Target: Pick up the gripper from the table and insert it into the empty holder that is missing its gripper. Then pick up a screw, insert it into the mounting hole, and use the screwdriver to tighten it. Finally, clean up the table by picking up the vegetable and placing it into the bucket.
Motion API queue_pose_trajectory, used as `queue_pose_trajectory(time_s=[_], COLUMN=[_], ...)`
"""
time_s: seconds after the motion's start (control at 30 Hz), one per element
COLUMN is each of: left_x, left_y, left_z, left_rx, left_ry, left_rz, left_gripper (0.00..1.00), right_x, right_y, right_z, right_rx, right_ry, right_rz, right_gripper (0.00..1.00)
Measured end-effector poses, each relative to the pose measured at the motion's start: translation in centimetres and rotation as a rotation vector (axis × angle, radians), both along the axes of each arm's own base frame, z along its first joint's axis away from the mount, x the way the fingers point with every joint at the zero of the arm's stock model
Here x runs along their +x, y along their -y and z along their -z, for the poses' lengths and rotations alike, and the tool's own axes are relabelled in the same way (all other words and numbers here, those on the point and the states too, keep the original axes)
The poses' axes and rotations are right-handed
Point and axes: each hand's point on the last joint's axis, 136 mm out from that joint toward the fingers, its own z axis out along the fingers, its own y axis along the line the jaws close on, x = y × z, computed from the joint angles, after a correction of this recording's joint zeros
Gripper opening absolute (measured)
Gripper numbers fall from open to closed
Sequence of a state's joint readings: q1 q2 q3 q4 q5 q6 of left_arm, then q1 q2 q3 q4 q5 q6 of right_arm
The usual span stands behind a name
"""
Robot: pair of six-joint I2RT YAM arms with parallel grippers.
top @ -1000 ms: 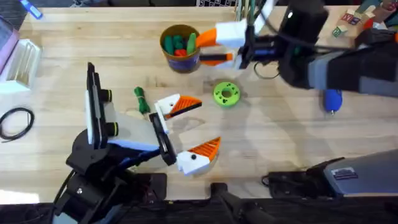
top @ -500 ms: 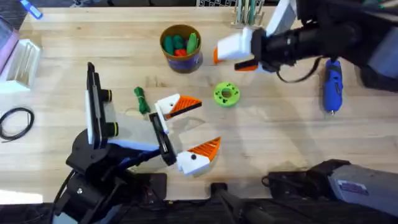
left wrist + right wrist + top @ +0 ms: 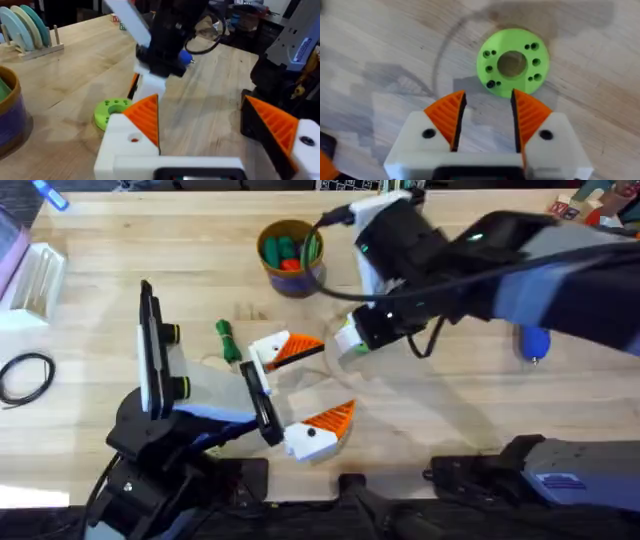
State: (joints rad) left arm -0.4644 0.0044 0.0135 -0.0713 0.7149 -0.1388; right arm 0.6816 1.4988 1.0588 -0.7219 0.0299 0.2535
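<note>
While the vegetable (image 3: pixel 227 340) is lying on the wood just beside the left gripper (image 3: pixel 300 388), that claw is resting spread wide with nothing between its two orange-tipped white mounts, the nearer holder (image 3: pixel 131 145) showing a small dark mounting hole (image 3: pixel 134 139) in its face. Toward the far edge, the bucket (image 3: pixel 291 258) is standing upright with green and red pieces inside. Right of it, the right gripper (image 3: pixel 486 115) is hanging over the table with its orange fingers (image 3: pixel 449 116) parted a moderate way, gripping nothing, their tips sitting just short of a lime-green disc (image 3: pixel 512 62) with holes; I cannot tell whether they are touching the wood. From the overhead camera the right arm is crossing the middle and covering much of the far right, where the blue screwdriver (image 3: pixel 534 341) is peeking out past it. Bare tabletop is lying open between the two claws and along the near right side; a black cable loop (image 3: pixel 24 376) is lying at the left edge.
</note>
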Motion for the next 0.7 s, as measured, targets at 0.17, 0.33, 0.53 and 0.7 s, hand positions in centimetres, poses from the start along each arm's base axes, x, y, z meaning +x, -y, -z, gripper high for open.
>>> queue_pose_trajectory(time_s=[0.17,0.33,0.53,0.7], left_x=[0.0,0.0,0.0,0.0], left_y=[0.0,0.0,0.0,0.0], left_z=[0.0,0.0,0.0,0.0], left_rx=[0.0,0.0,0.0,0.0], left_ry=[0.0,0.0,0.0,0.0], left_rz=[0.0,0.0,0.0,0.0], left_gripper=[0.994,0.994,0.994,0.994], right_x=[0.2,0.6,1.1,1.0], right_y=[0.0,-0.1,-0.5,-0.5], right_z=[2.0,2.6,2.4,2.7], right_rx=[-0.054,-0.062,-0.043,-0.049], right_ry=[-0.026,-0.025,-0.003,-0.011], right_rz=[-0.001,0.002,0.006,0.004], right_gripper=[0.495,0.48,0.418,0.402])
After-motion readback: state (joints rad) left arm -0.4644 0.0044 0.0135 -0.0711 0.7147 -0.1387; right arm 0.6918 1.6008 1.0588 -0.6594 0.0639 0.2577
